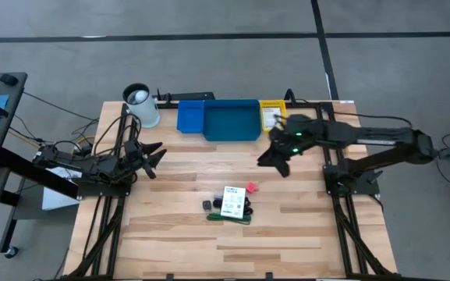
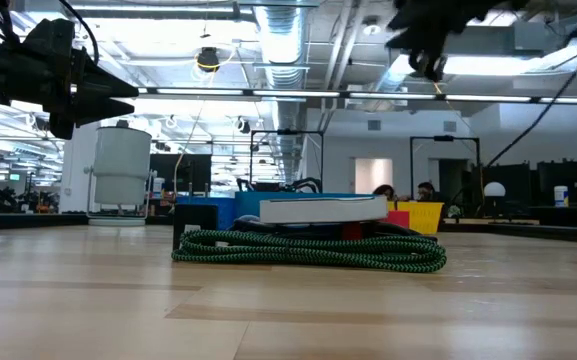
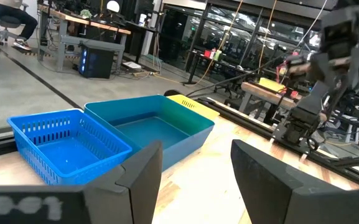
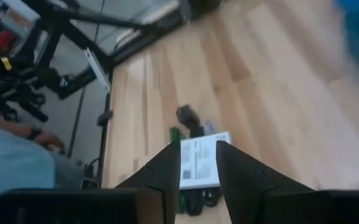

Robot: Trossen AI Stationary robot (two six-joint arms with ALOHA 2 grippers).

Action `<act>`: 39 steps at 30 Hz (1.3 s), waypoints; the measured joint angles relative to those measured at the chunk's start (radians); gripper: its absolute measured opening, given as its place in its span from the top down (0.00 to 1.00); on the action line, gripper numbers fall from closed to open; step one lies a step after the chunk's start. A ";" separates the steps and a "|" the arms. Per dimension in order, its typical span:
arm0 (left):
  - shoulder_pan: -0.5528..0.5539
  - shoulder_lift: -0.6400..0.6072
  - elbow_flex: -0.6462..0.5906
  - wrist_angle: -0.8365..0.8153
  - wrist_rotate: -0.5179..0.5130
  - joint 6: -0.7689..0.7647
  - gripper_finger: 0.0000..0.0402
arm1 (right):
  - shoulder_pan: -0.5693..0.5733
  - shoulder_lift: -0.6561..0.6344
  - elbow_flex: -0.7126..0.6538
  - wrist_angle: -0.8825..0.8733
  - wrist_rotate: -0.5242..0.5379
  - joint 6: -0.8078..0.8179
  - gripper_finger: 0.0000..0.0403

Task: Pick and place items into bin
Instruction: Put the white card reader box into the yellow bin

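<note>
A pale wooden worktop (image 1: pixel 287 226) is sitting on a grey concrete floor (image 1: pixel 209 55) crossed by dark lines. Ceiling light strips (image 2: pixel 298 93) are glowing over exposed pipes, and desks (image 3: pixel 92 25) are lining the room beyond.

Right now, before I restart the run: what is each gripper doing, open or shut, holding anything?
Left gripper: open, holding nothing, raised at the table's left side.
Right gripper: open, holding nothing, raised near the teal bin.
</note>
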 joint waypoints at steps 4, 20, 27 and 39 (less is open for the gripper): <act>0.000 0.000 0.000 0.000 0.000 0.000 0.55 | 0.031 -0.167 -0.060 -0.001 0.153 0.028 0.77; 0.000 0.000 0.000 0.000 0.000 0.000 0.55 | 0.369 -0.457 -0.540 0.485 0.602 0.529 0.77; 0.000 0.000 0.000 0.000 0.000 0.000 0.55 | 0.536 -0.431 -0.612 0.543 0.791 0.597 0.77; 0.000 0.000 0.000 0.000 0.000 0.000 0.55 | 0.679 -0.431 -0.612 0.517 1.165 0.534 0.77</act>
